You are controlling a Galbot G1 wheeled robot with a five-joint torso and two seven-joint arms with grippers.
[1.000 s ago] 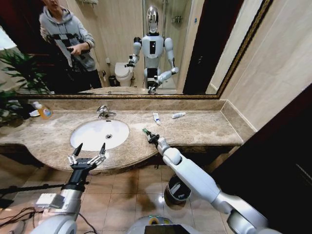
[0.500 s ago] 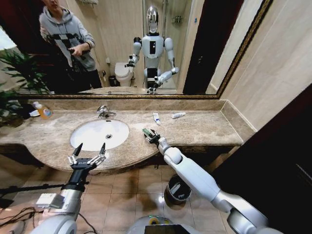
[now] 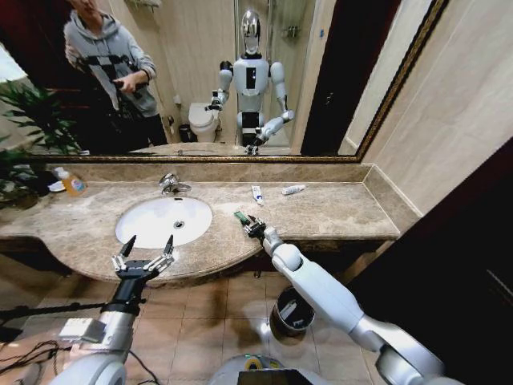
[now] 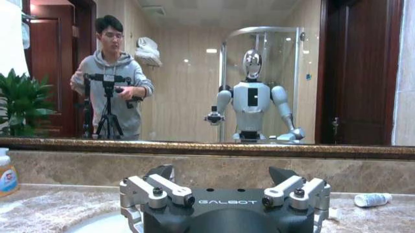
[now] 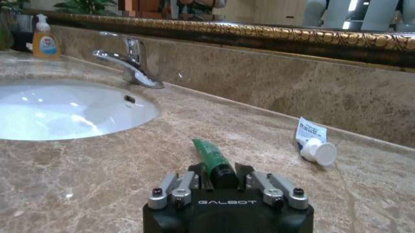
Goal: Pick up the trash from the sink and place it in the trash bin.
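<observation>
Right pincer closing on one green tube; two white tubes on marble; left pincer apart.

Warm, even indoor light; glare spots on the sink bowl; head view bends strongly at edges; left wrist view slightly soft, mirror reflections clear

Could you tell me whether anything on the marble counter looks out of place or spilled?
Nothing is spilled or damaged. Two small white tubes lie loose behind the right gripper, which is closing on a dark-green tube. The left gripper hangs open.
</observation>
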